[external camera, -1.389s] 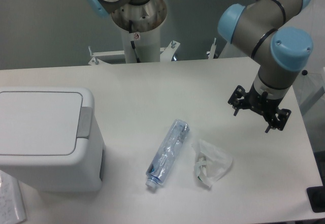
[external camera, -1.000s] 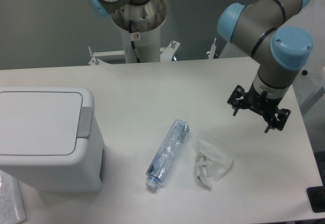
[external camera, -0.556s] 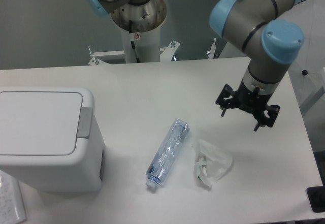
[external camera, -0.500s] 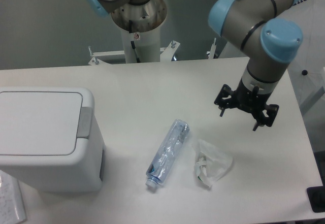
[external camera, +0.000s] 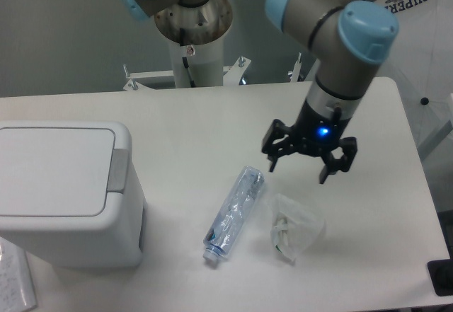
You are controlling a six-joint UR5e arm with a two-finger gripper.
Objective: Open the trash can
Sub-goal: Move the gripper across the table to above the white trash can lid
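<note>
Large boxy white plastic trash can (external camera: 67, 192): stood upright, lid shut, long axis left-right, grey button strip facing right. My fingers (external camera: 333, 162): spread wide, empty, well apart above the white counter (external camera: 198, 121).

Legible text: "SUPER" in dark capital letters, running slanted upward, on the white fabric-like sheet (external camera: 419, 15) at the upper right corner behind the arm; the word is partly hidden by the arm, so any further letters cannot be told

Small red-and-white sticker (external camera: 190, 49) on the white round robot pedestal column (external camera: 192, 61) at top centre: mark present, too small to read

Crushed clear plastic bottle with blue-printed label (external camera: 234, 210) lying on the white table (external camera: 198, 128): print visible on the label, not legible

Sheet of paper with faint marks (external camera: 14, 284) at the lower left corner: marks not legible
</note>
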